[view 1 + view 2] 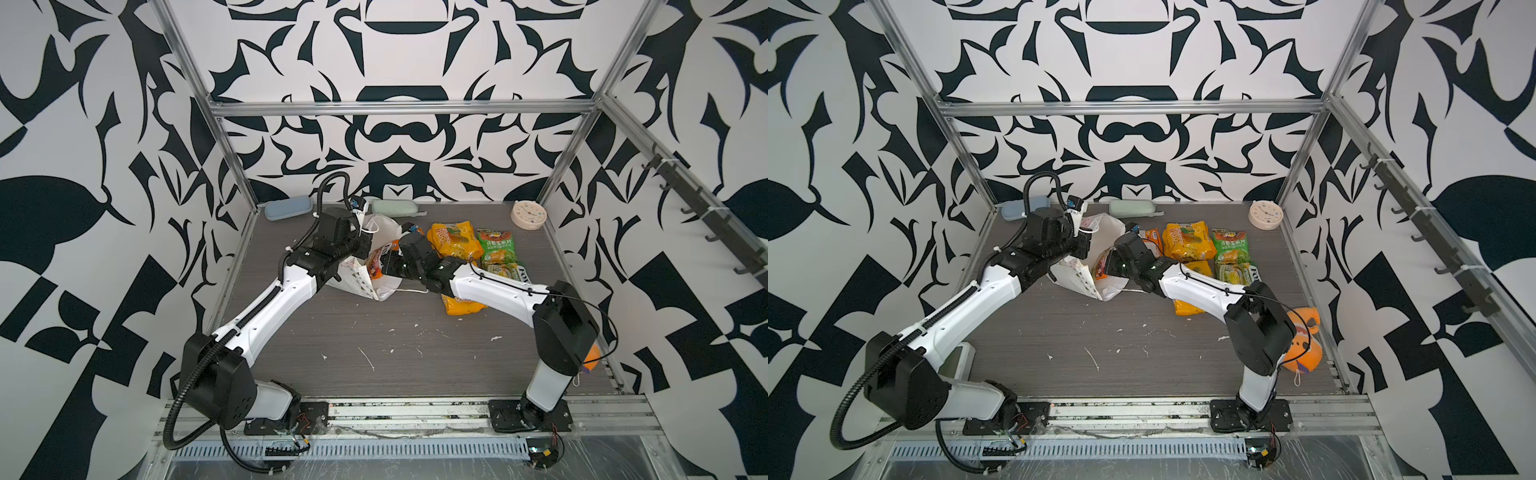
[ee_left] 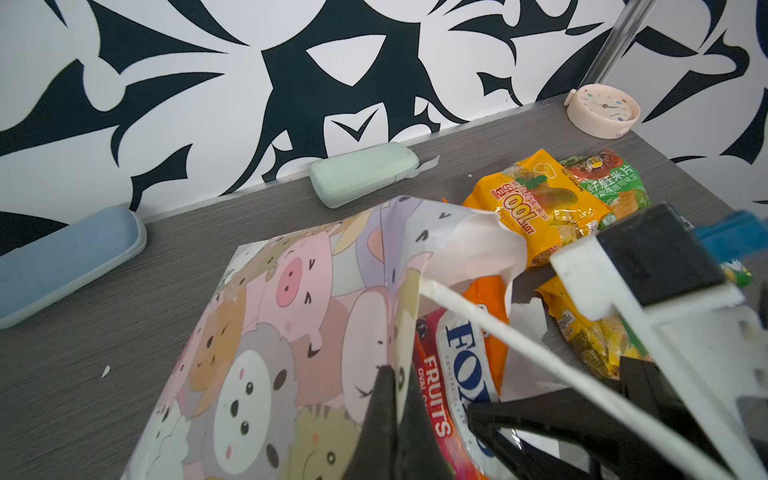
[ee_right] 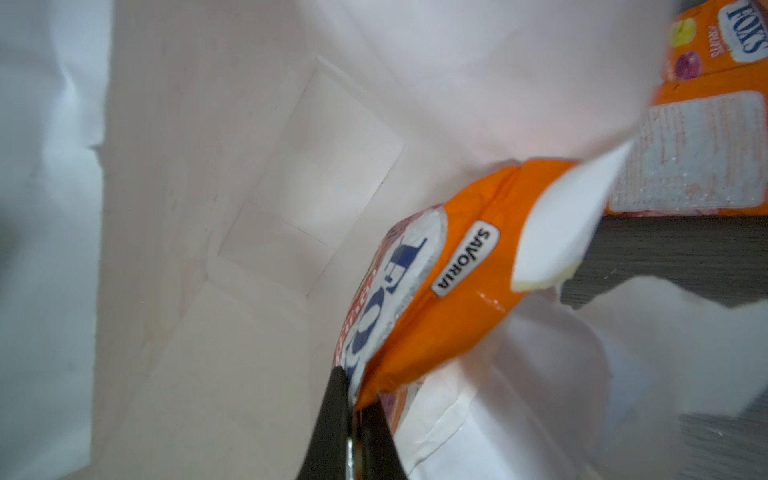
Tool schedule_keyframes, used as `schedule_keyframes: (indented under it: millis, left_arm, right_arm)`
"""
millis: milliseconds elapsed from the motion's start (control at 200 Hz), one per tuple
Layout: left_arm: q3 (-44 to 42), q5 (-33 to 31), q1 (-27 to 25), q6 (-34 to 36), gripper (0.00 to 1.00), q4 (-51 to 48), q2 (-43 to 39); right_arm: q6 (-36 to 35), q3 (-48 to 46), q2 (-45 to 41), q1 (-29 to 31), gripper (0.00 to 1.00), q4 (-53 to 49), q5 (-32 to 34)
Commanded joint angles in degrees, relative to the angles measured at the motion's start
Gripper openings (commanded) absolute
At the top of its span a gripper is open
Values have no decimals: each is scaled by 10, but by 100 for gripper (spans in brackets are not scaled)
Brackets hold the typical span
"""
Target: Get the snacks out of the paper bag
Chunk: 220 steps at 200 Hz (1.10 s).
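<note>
Your left pincer [image 2: 399,399] is closed on the upper rim of the paper bag [image 2: 291,332]. It seems placed there to prop the mouth open and to stop the bag sliding when the other arm pulls. Your right pincer [image 3: 355,415] is clamped on one end of an orange packet [image 3: 457,291], which sits half inside the bag's mouth just ahead of the fingertips. That thin, flat end looks like the easiest place for the jaws to bite.

The bag lies tipped on its side on the counter [image 1: 374,345] between the two pincers, with its mouth turned toward the right one. Past the held packet its inside shows only bare white paper down to the folded bottom, so you are probably on the last snack.

The packet is glossy and crinkled, with blue letters on a white oval and a small name tag. A second orange packet [image 3: 706,104] lies just outside the bag beyond the right pincer. A yellow packet [image 1: 455,239] and a green packet [image 1: 496,245] lie on that pincer's far side, away from the bag
</note>
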Motion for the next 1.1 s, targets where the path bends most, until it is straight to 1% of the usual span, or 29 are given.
schedule_keyframes:
  millis: [0,210,380,545,640,715,820,890,1025,1095]
  left_arm:
    - [4,-3,-1,-7,0,1,8]
    - [5,-19,0,-11,0,0,11]
    - [13,-41,0,-18,0,-7,15]
    - [42,-57,0,-30,0,-35,25]
    - [67,-55,7,-44,0,-56,29]
    - [87,-38,19,-65,0,-71,31]
    - [106,23,50,-115,0,-78,28]
    - [118,62,79,-163,0,-82,23]
    - [115,140,145,-241,0,-72,17]
    - [104,166,170,-261,0,-66,20]
  right_arm:
    - [-26,10,-50,-9,0,31,-20]
    - [-66,18,-92,-36,0,17,-73]
    - [-72,35,-128,-65,0,-2,-98]
    - [-86,70,-167,-93,0,-23,-115]
    - [-108,92,-197,-103,0,-40,-107]
    - [-130,107,-224,-106,0,-62,-76]
    - [-150,111,-262,-115,0,-87,-15]
    - [-153,103,-286,-129,0,-97,19]
    - [-140,65,-331,-167,0,-90,46]
    - [-140,51,-343,-179,0,-89,50]
